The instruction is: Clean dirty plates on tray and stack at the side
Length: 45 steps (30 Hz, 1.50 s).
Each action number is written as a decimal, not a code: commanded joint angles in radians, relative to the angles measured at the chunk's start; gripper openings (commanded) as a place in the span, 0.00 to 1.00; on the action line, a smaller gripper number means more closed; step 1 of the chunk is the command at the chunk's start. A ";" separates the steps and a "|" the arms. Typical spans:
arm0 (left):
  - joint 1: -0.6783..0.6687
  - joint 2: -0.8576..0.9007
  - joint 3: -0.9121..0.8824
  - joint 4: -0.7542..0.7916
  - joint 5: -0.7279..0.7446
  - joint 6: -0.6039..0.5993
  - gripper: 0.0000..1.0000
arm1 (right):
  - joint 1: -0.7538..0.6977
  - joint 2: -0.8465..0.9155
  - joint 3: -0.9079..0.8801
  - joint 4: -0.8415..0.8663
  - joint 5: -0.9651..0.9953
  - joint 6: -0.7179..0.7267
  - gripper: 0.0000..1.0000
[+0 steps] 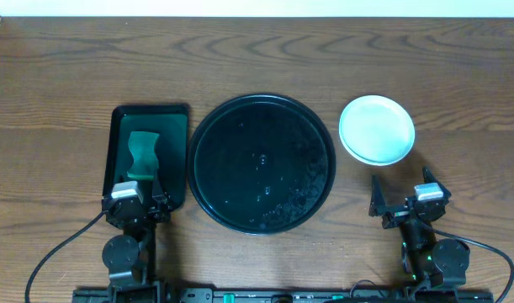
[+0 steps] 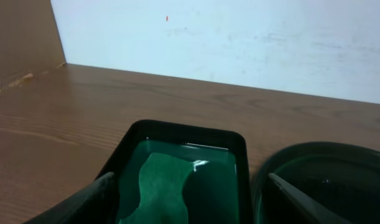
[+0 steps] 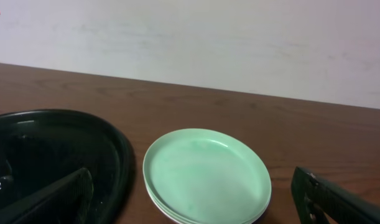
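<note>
Jaws apart, sponge (image 1: 143, 154) in green tray (image 1: 174, 139)

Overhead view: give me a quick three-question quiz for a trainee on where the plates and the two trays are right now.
1. True or false: a plate lies on the round black tray.
2. Fill in: the green cloth lies in the ___ tray.
3. Pick one: the stack of plates sits
A) on the round black tray
B) on the wooden tabletop, to the right of the round black tray
C) on the green cloth

Key
1. False: it holds only water droplets.
2. The dark-green rectangular tray.
3. B
</note>
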 commanded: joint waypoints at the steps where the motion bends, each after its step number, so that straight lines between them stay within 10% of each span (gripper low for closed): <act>1: -0.004 -0.011 -0.012 -0.045 -0.006 0.019 0.74 | -0.005 -0.005 -0.002 -0.004 -0.005 -0.007 0.99; 45: -0.004 0.013 -0.012 -0.044 -0.006 0.019 0.74 | -0.005 -0.005 -0.002 -0.004 -0.005 -0.007 0.99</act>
